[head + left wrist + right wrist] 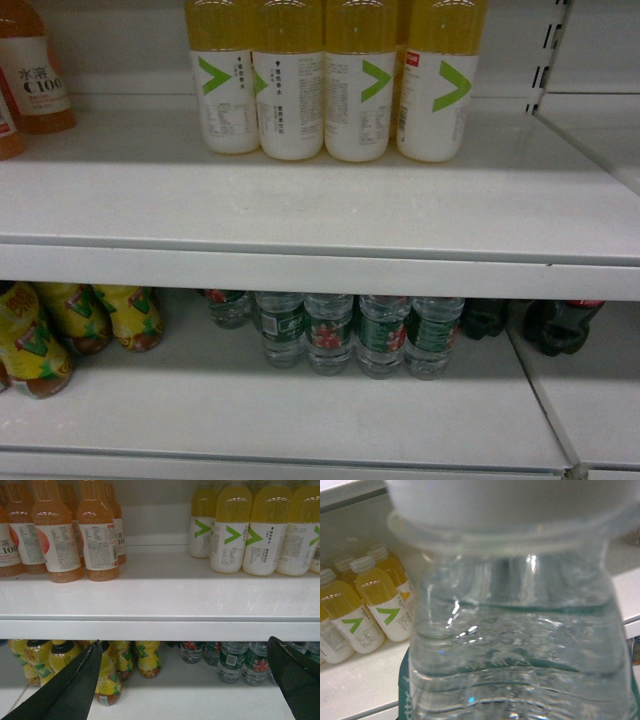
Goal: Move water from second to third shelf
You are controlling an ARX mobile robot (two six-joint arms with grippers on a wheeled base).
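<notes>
Water bottle [520, 645]: fills the right wrist view at very close range, its white cap at the top of the frame, clear ribbed shoulder below, and a dark green label edge at the lower left.
Right gripper: no fingers show in any view; whether it is spread or pinching the bottle cannot be told.
Left gripper [185, 680]: two dark fingers [75, 685] stand wide apart at the bottom of the left wrist view, nothing between them, held before the lower shelf.
Upper shelf [300, 205]: a white board carrying a row of yellow drink bottles with green chevrons [325, 80] at the back; orange drink bottles [75, 530] stand to their left.
Lower shelf [300, 410]: more green-labelled water bottles [355, 330] grouped at centre, yellow-wrapped drink bottles [75, 325] to the left, dark cola bottles [555, 322] to the right.
Background of the right wrist view: chevron bottles on a white shelf, behind and left of the close bottle.
</notes>
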